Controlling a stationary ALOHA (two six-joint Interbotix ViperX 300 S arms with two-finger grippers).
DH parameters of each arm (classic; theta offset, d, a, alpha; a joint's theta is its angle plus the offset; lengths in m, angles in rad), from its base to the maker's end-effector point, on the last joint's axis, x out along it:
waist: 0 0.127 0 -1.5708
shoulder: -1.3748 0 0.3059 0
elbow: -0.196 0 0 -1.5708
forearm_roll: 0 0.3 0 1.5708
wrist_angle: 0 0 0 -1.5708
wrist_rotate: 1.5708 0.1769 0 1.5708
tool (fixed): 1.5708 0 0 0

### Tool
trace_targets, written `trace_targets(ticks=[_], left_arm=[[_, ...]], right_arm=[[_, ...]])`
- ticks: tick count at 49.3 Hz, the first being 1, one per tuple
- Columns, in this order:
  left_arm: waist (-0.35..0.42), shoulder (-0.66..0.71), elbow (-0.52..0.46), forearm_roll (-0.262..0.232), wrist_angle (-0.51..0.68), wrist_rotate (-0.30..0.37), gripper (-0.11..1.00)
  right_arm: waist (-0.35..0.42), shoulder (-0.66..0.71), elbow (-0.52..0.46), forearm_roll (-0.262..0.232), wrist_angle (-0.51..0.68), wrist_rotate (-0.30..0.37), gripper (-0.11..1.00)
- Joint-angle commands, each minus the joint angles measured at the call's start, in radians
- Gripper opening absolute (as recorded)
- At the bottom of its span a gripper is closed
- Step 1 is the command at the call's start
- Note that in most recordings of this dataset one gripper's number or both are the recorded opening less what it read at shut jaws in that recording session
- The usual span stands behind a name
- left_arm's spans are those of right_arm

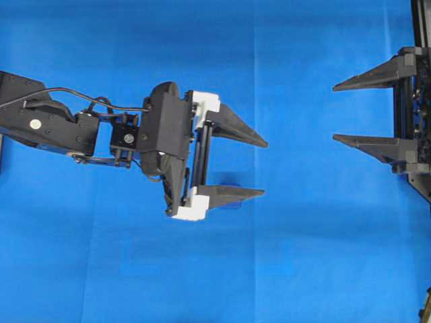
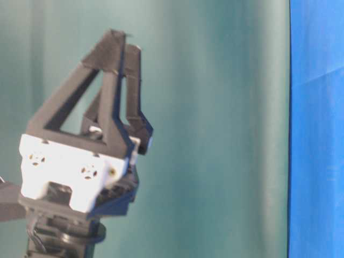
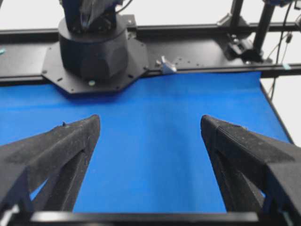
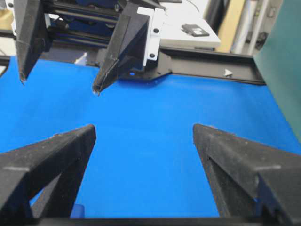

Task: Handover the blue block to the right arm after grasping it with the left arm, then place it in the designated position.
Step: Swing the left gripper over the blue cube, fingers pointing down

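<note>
Item 1. Left gripper (image 1: 264, 168): we record its fingers spread as wide as they go, with nothing between them. We judge this to be readiness for the first grasp, which is not yet made. It hangs above the cloth (image 1: 135, 269) with its tips pointing at the opposite arm.

Item 2. Blue block: we cannot place it with certainty. No cube shows on the cloth ahead of the left gripper in its own wrist view. A small patch of off-shade blue (image 4: 77, 210), low beside the right gripper's left-hand finger in the right wrist view, may be it. We cannot tell.

Item 3. Right gripper (image 1: 335, 113): it sits well apart from the left gripper and faces it. Its fingers are equally spread and empty. We judge that it is parked clear, waiting to receive the handover.

Item 4. Right arm's base (image 3: 94, 47): farthest from the left gripper, beyond the cloth's far edge.
</note>
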Motion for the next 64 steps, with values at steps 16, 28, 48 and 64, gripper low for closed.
trace_targets(ticks=[16, 28, 48, 64], left_arm=[[-0.002, -0.008, -0.044, 0.002, 0.069, -0.008, 0.92], [-0.003, 0.031, -0.15, 0.003, 0.374, -0.063, 0.92], [-0.014, 0.153, -0.423, 0.002, 0.997, -0.064, 0.92], [-0.025, 0.198, -0.525, 0.017, 1.135, -0.057, 0.92]], right_arm=[[-0.003, 0.006, -0.029, 0.003, -0.012, 0.002, 0.99], [-0.002, 0.008, -0.031, 0.002, -0.008, 0.002, 0.99], [-0.003, 0.006, -0.031, 0.002, -0.008, 0.0, 0.99], [-0.002, 0.006, -0.031, 0.002, -0.005, 0.0, 0.99]])
